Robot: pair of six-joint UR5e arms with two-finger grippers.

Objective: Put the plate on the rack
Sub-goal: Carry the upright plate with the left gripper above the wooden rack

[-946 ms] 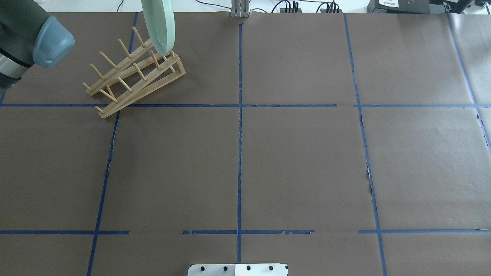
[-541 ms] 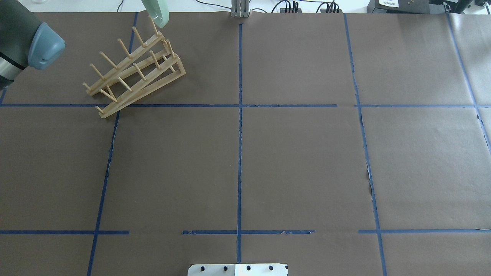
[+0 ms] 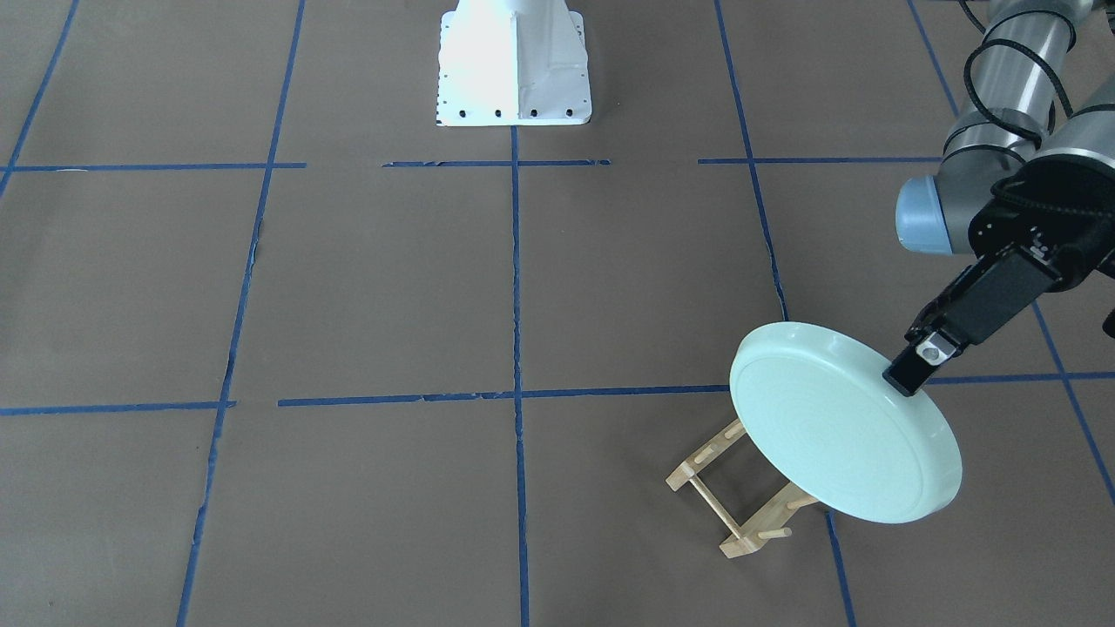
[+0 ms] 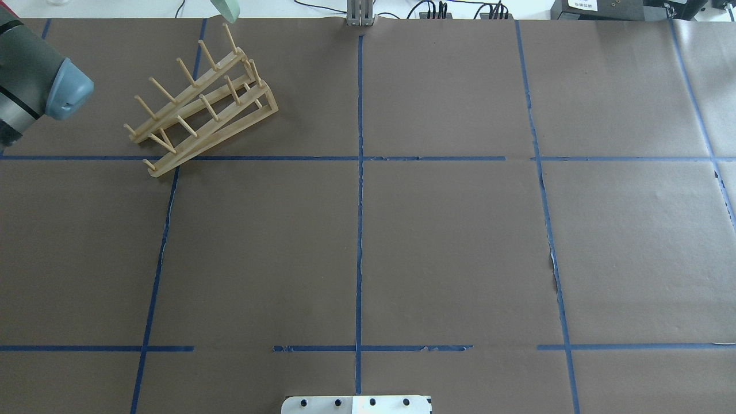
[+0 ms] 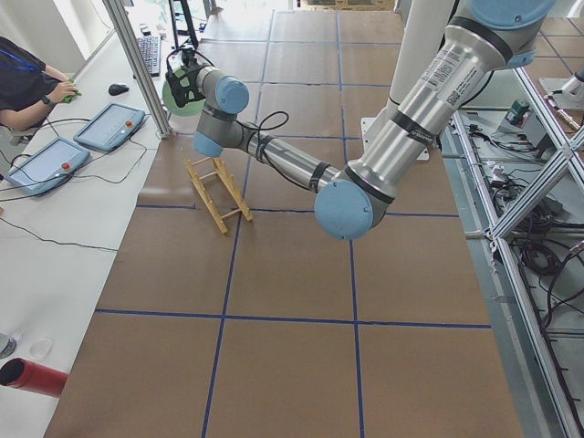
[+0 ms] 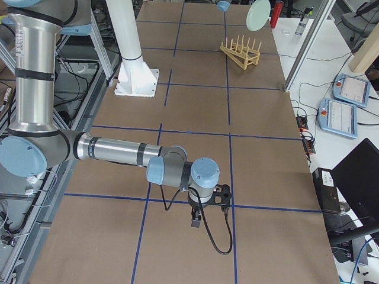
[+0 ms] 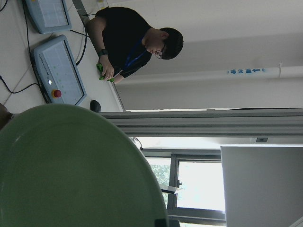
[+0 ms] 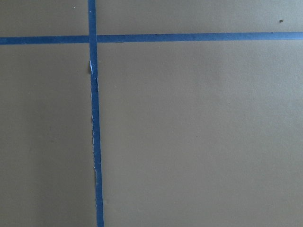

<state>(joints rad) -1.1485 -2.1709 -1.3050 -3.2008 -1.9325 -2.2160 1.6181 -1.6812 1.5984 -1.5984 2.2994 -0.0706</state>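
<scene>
The pale mint-green plate (image 3: pixel 836 427) hangs tilted in the air above the far end of the light-wood rack (image 3: pixel 736 509), apart from it. My left gripper (image 3: pixel 902 380) is shut on the plate's rim. In the overhead view only a sliver of the plate (image 4: pixel 225 7) shows at the top edge, beyond the rack (image 4: pixel 201 106). The plate fills the lower left of the left wrist view (image 7: pixel 71 170). My right gripper (image 6: pixel 198 220) shows only in the exterior right view, low over the table on the other side; I cannot tell if it is open or shut.
The white robot base (image 3: pixel 512 65) stands at the table's middle edge. An operator (image 5: pixel 27 82) sits at a side desk with teach pendants (image 5: pixel 109 126) just past the rack. Brown paper with a blue tape grid covers the table.
The plate has moved away from the rack's far pegs, almost out of the overhead view's top. The left arm's elbow has drawn back to the left. The rack has stayed put.
</scene>
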